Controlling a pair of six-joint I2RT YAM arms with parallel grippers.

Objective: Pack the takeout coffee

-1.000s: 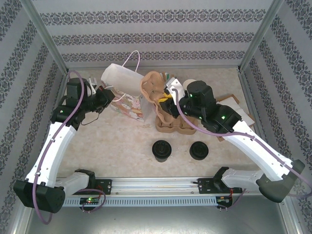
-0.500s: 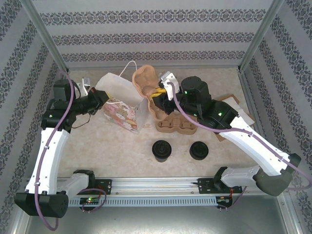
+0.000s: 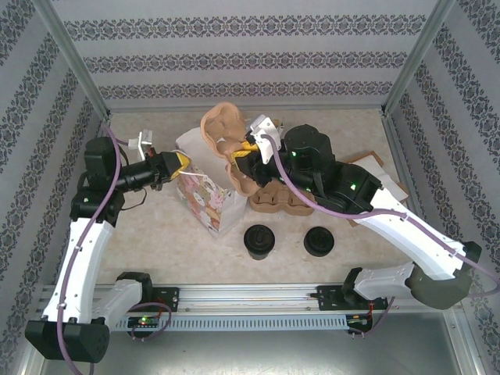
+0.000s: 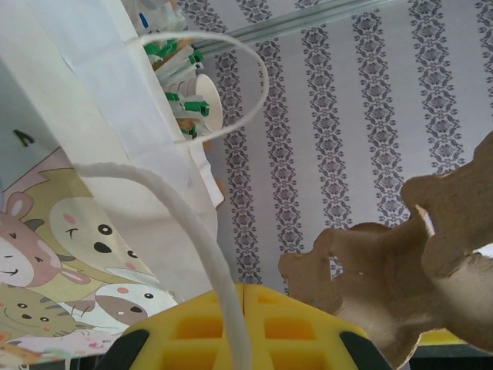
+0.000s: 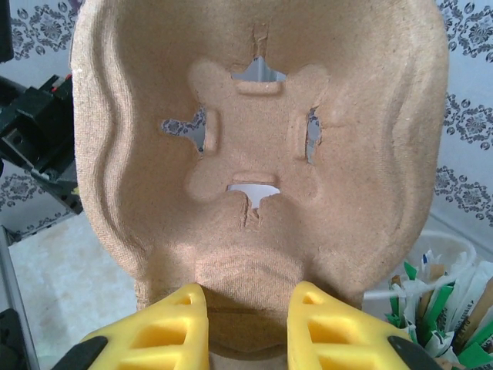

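At the back-centre of the table (image 3: 156, 226), right gripper (image 3: 248, 150) is clamped on the narrow middle of a brown cup carrier (image 3: 221, 129). The carrier is held on edge and sits higher and further left than a second ago, just beside the top of the paper bag (image 3: 205, 199). Left gripper (image 3: 173, 162) is closed on the bag's top by the cord handle. Since then it has dragged the bag nearer and stood it more upright. It looks like the carrier goes into the bag first. One takeout coffee (image 3: 260, 241) and the second takeout coffee (image 3: 319, 241) stand lidded on the near table, in front of a spare carrier (image 3: 281, 201) lying flat, apart from both grippers. Nothing is packed yet.
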